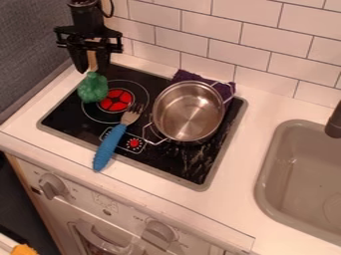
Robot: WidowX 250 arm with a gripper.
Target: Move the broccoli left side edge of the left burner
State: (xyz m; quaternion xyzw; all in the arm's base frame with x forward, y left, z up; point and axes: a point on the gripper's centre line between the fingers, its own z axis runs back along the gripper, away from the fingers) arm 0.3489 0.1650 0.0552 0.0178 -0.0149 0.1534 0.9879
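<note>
The broccoli (92,89) is seen at the left burner's (117,100) left edge, beneath the gripper (92,70); whether it is gripped cannot be told. A blue-handled fork (112,144) is placed nearer, a metal pot (188,114) farther right.

My end effector (92,70) looks matt; the broccoli (92,89), bumpy and probably plastic. I see a smooth, shiny metal pot (188,113), a fork (131,115) with metal tines and a matt, ridged handle (109,148), rumpled cloth (190,76), a glossy stovetop (163,162) and a smooth tabletop (240,159).
</note>
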